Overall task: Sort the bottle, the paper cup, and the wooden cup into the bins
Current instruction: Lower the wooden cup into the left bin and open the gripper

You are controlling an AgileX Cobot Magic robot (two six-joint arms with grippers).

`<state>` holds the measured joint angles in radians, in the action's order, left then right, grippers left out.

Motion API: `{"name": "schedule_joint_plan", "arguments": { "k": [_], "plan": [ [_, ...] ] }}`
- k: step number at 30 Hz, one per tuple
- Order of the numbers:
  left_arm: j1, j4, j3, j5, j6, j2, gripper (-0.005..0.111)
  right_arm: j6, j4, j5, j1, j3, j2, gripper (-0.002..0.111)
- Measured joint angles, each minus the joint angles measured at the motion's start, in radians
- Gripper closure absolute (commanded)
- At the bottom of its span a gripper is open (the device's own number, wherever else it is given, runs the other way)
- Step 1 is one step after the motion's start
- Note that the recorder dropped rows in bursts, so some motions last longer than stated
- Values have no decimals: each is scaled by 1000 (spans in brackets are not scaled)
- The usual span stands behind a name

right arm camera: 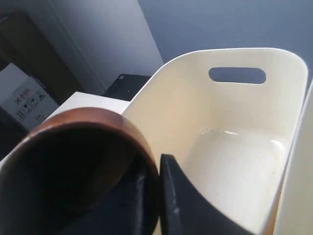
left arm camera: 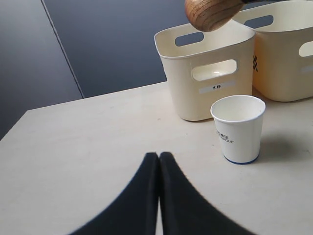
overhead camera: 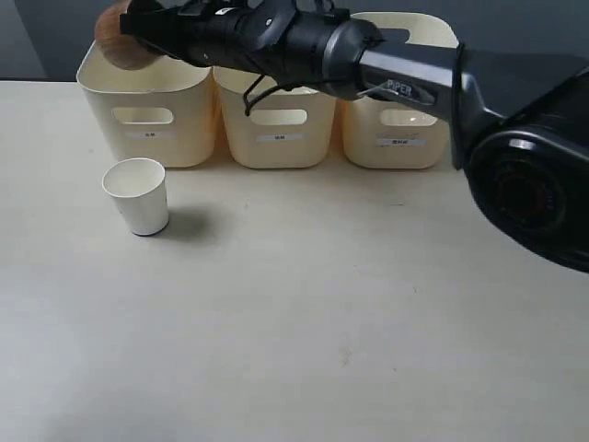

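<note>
Nearest you, the left gripper (left arm camera: 159,161) is held well above the table (overhead camera: 304,313) with its two dark fingers pressed together, holding nothing. Just beyond it stands the paper cup (overhead camera: 137,195), upright, in front of the left bin (overhead camera: 147,110) and a little apart from it. It is white, tapered, thin-walled, with a rolled rim, a small printed mark and a blue line at the base. It looks light, so a passing arm could easily tip it.

Behind the cup, three cream plastic bins (overhead camera: 279,120) sit side by side, smooth, round-cornered, each with an oval handle slot and a small label. The left bin appears empty inside.

Above the left bin's rim, the right gripper (right arm camera: 155,196) reaches across from the right and is clamped on the wall of the wooden cup (overhead camera: 124,39), one finger inside and one outside. The cup is rounded, reddish-brown, with visible grain and a dark hollow, and is held tilted.

The cup hangs over the left bin's opening. The risk: released here, its round, hard body could strike the rim, roll off onto the table, and knock the paper cup. A pinch on one curved wall may also slip.

The bottle is not visible.
</note>
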<state>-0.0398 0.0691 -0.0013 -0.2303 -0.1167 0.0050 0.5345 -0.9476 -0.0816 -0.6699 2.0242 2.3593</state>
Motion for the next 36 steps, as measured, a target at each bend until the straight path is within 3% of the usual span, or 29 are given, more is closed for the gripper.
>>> {"name": "schedule_joint_plan", "arguments": {
  "k": [12,14,19,21,28,36],
  "plan": [
    [0,0,0,0,0,0,107,4,82,93,-2,35,55,108],
    [0,0,0,0,0,0,107,6,95,95,-2,35,56,100],
    [0,0,0,0,0,0,107,7,118,101,-2,37,56,59],
    [0,0,0,0,0,0,107,7,118,101,-2,37,57,53],
    [0,0,0,0,0,0,107,7,105,34,-2,39,59,53],
    [0,0,0,0,0,0,107,7,105,-351,-2,41,-85,53]
  ]
}}
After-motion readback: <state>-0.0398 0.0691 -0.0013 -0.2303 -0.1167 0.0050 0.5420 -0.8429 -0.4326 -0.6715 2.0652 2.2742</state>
